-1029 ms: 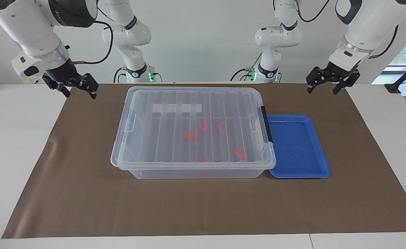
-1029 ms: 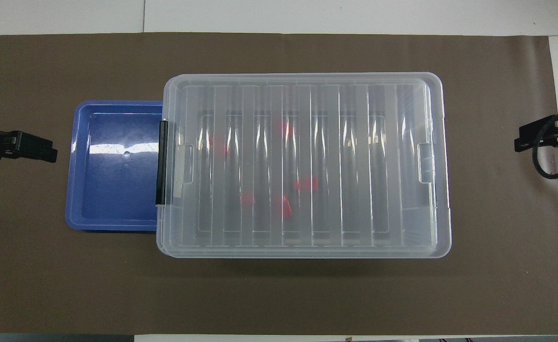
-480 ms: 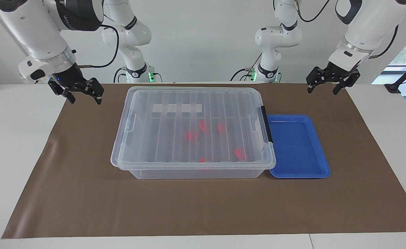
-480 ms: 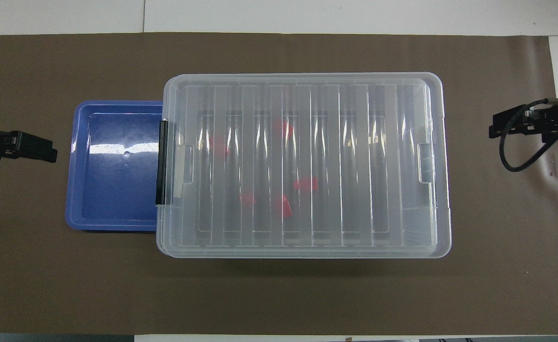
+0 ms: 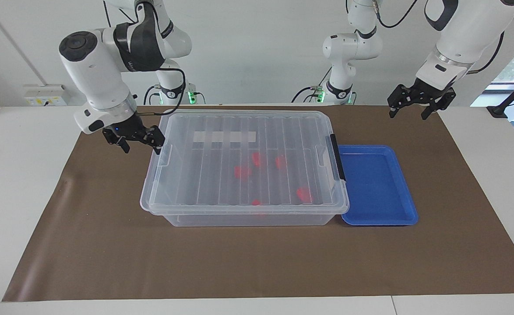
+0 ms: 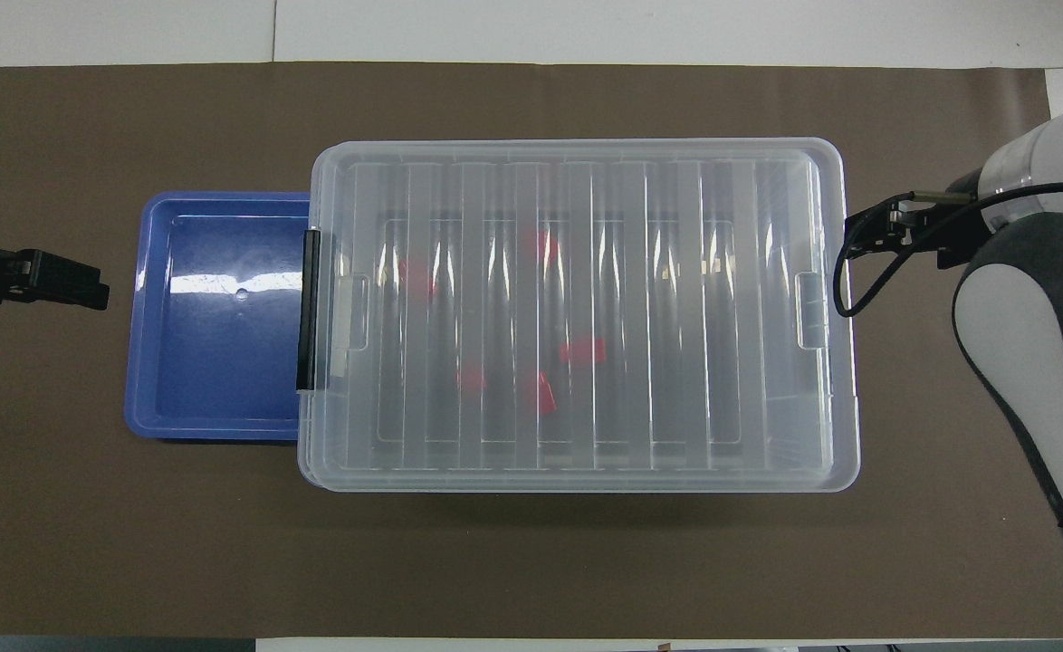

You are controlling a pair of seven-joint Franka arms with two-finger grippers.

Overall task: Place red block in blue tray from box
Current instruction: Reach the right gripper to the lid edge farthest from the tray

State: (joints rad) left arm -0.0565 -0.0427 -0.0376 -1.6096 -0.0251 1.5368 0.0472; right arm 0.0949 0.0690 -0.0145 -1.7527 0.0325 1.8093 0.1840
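Five red blocks [image 5: 303, 193] sit sealed inside the lidded box [image 5: 244, 168], blue tray [image 5: 377, 186] at its 9 o'clock. Right gripper [image 5: 138, 139], fingers spread, nears the lid's end; left gripper [image 5: 417, 103] waits, released. Blocks look light, rigid: pinch flat sides.

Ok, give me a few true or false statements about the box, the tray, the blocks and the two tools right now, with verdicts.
1. The lid is on the box. True.
2. A red block lies in the tray. False: the tray holds nothing; the blocks are inside the box.
3. The right tool is beside the box's end, toward the right arm's end of the table. True.
4. The left tool holds a block. False: it waits, open, with nothing in it.
5. The tray sits against the box's black-clip end. True.
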